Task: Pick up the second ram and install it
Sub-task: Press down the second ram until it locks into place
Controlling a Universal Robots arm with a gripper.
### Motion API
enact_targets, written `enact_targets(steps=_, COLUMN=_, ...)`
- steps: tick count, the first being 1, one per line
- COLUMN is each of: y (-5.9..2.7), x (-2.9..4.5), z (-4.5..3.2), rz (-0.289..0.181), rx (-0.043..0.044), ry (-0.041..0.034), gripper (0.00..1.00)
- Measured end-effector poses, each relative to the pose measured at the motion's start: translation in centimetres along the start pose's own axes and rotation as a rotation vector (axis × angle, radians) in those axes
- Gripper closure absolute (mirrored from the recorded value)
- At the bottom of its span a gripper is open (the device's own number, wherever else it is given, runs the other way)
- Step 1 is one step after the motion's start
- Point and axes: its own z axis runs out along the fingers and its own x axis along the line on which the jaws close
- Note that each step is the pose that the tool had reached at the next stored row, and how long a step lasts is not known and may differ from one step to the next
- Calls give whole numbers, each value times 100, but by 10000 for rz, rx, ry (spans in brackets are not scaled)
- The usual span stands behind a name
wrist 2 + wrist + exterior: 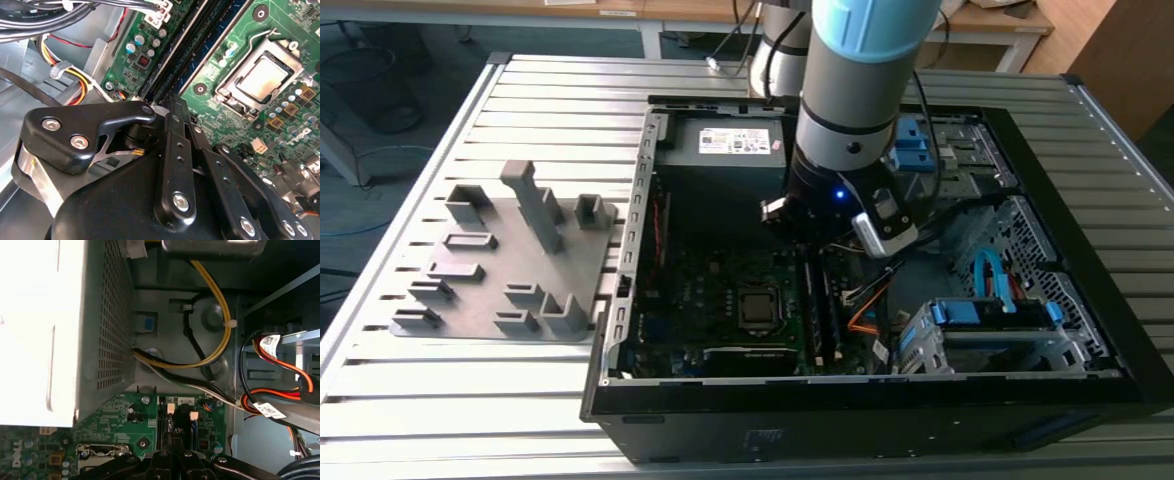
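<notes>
Black gripper (172,107) fingers are closed together, pressing down on the second ram (200,47) seated in your motherboard (280,30) slot, inside the computer case (1067,390).

Exterior view: even, diffuse room light on the slatted metal table (520,400), soft shadows only, with the open computer case (881,400) dark and low in contrast inside. First wrist view: the power supply housing (35,330) is blown out to near white, while the case recesses fall to deep shadow. Second wrist view: the motherboard (235,100) is well lit and crisp, and the near black gripper (172,107) body reads soft with dull highlights.
</notes>
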Motion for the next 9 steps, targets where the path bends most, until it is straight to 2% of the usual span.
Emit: enact_targets(steps=9, y=-1, x=1, z=40, rz=-1, rx=0, ry=0, gripper=90)
